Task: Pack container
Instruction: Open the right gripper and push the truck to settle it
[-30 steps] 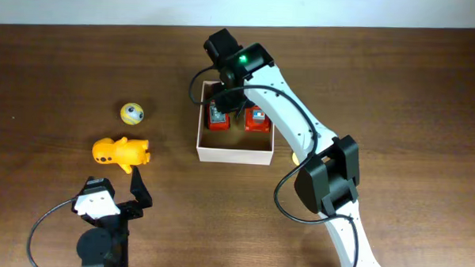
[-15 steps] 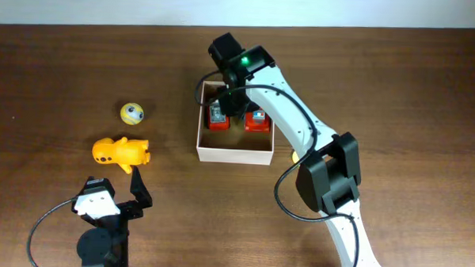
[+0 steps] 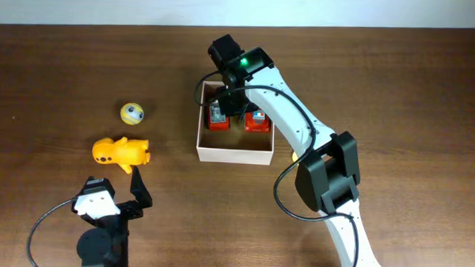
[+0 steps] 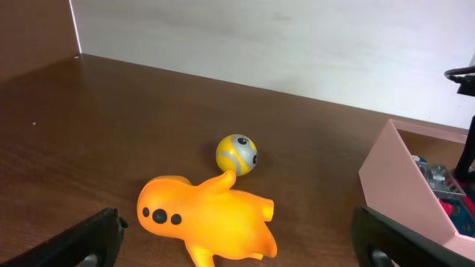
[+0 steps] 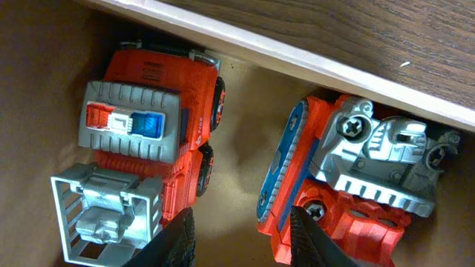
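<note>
The yellow toy lies crosswise just ahead of my wide-spread left gripper, while my right gripper hangs part-open and empty inside the container.

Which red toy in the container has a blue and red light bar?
The truck left in the right wrist view; the other toy shows grey screws instead.

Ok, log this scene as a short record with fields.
container: open, two toys inside
inside: red toy truck with light bar; red tracked vehicle tipped over, underside showing
outside: orange toy figure, yellow-grey ball, on table left of container
right gripper: open, above both vehicles
left gripper: open, facing orange toy figure
</note>
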You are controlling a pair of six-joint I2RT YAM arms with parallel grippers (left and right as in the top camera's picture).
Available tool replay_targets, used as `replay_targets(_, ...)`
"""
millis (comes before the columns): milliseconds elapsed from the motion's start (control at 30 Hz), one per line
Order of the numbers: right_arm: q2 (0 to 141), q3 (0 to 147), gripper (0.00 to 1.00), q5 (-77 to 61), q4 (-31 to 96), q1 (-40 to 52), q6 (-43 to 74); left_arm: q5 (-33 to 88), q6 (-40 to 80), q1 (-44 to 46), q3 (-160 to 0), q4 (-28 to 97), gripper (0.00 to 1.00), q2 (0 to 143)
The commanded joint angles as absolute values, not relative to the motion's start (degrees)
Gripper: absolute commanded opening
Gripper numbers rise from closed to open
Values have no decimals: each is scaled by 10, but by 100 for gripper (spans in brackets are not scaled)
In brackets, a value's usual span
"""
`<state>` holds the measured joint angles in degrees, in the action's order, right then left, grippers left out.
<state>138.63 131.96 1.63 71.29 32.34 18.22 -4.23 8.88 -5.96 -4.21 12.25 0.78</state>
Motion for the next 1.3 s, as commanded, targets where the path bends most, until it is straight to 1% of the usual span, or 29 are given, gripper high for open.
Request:
replay_targets(0, 1396, 1314, 36, 19, 711, 322, 189, -34, 90, -60, -37, 121, 99, 3)
replay_targets(233, 1400, 1314, 37, -8, 711, 323, 189, -34, 90, -60, -37, 121, 99, 3)
replay_targets(867, 1400, 1314, 36, -29, 711, 341, 189, -34, 90, -60, -37, 121, 99, 3)
replay_targets(1100, 1400, 1314, 36, -28, 711, 341, 188, -34, 90, -60, -37, 121, 99, 3)
replay_targets(1267, 1400, 1314, 37, 3, 711, 341, 187, -34, 90, -60, -37, 121, 99, 3)
